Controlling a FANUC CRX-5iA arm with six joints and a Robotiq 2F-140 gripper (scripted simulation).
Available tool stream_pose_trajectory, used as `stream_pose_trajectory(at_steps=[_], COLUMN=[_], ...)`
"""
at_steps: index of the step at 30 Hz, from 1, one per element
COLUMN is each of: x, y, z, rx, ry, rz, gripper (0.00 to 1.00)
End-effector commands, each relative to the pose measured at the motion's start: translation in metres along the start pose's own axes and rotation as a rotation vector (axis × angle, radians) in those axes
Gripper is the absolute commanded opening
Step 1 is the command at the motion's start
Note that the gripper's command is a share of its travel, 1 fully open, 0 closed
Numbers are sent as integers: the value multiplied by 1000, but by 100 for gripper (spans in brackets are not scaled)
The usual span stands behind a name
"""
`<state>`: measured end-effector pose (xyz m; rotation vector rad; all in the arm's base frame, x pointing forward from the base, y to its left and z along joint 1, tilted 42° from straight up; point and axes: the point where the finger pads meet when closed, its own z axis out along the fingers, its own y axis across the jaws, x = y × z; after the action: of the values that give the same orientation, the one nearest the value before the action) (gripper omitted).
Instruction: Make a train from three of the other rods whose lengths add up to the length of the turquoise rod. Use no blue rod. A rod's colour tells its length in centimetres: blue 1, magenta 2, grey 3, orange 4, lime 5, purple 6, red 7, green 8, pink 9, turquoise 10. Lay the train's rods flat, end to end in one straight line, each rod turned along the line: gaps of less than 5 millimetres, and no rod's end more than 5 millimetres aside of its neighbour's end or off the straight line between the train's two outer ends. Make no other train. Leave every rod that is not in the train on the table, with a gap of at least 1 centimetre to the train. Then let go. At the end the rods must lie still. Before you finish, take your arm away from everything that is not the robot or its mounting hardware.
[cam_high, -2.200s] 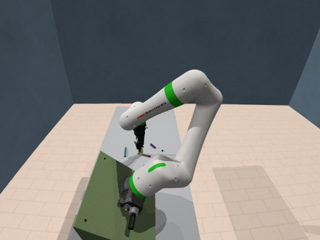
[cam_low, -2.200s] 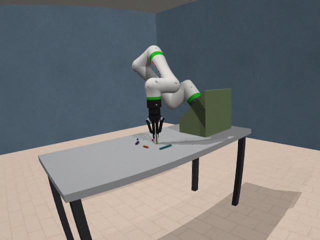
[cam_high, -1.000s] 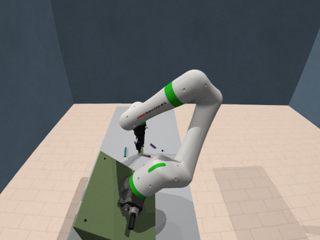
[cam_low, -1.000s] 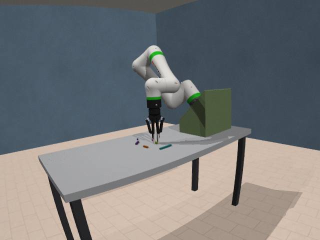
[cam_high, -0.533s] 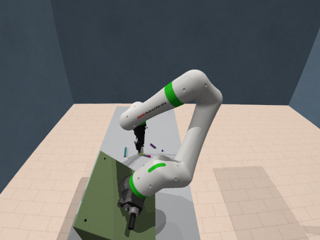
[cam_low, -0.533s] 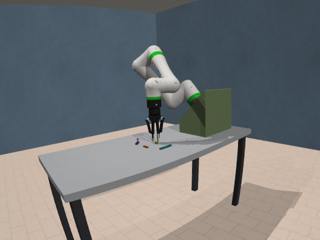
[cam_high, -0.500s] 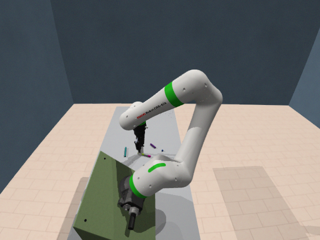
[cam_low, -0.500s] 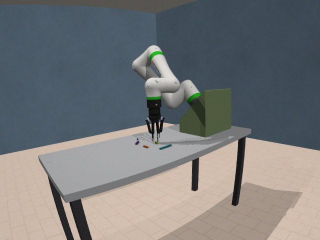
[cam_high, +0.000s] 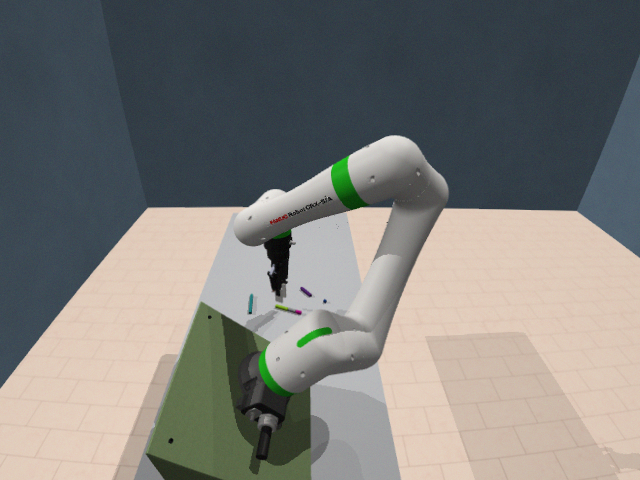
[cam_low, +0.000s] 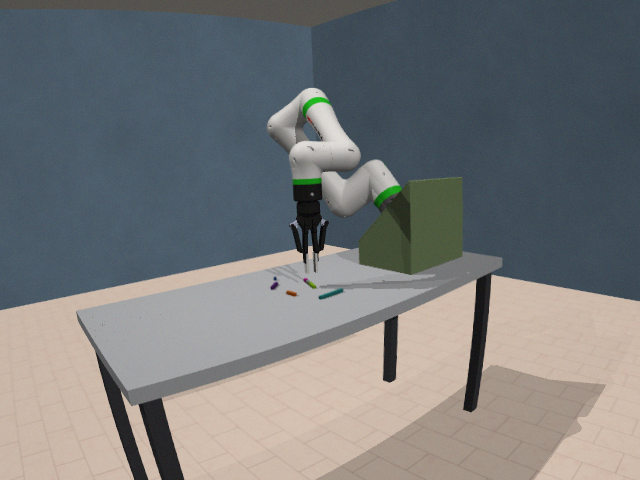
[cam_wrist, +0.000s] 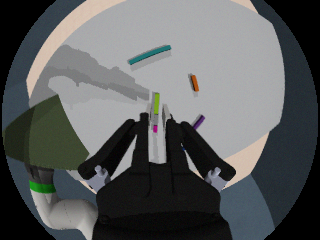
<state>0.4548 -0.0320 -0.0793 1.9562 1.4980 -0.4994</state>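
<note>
You have the black two-finger gripper (cam_high: 279, 293) (cam_low: 311, 271) (cam_wrist: 156, 109) above the grey table (cam_high: 330, 258) (cam_low: 206, 330) (cam_wrist: 240, 65), its fingertips a little apart with nothing between them. Below it, your lime rod (cam_high: 281, 307) (cam_low: 312, 284) (cam_wrist: 157, 103), short grey rod (cam_high: 291, 310) (cam_wrist: 155, 119) and small magenta rod (cam_high: 297, 312) (cam_low: 305, 280) (cam_wrist: 155, 129) lie flat in a row, grey in the middle (you cannot judge the tiny gaps from here). In the top view, your turquoise rod (cam_high: 250, 303) (cam_low: 330, 293) (cam_wrist: 150, 54) lies apart from the row, toward the table's left edge; the purple rod (cam_high: 306, 291) (cam_low: 274, 285) (cam_wrist: 199, 122) and tiny blue rod (cam_high: 324, 300) (cam_low: 275, 278) (cam_wrist: 183, 148) lie toward its right edge. In the exterior view, the orange rod (cam_low: 291, 293) (cam_wrist: 195, 83) lies between the row and the table's front edge.

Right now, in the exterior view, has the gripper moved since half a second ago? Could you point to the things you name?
Yes, upward: the gripper's tips (cam_high: 279, 294) (cam_low: 311, 271) (cam_wrist: 158, 110) are about level with the green mounting block's (cam_high: 193, 382) (cam_low: 436, 224) (cam_wrist: 42, 132) lowest corner; earlier they reached below it.
</note>
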Motion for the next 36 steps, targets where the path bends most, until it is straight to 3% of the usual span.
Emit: stream_pose_trajectory(at_steps=[1,6,12,13,36], x=[0,0,0,0,0], y=[0,0,0,0,0], z=[-16,-36,-42,-42,-42], rx=[0,0,0,0,0], ry=[-1,-1,-1,-1,-1], rz=[0,0,0,0,0], gripper=[15,15,15,100,100])
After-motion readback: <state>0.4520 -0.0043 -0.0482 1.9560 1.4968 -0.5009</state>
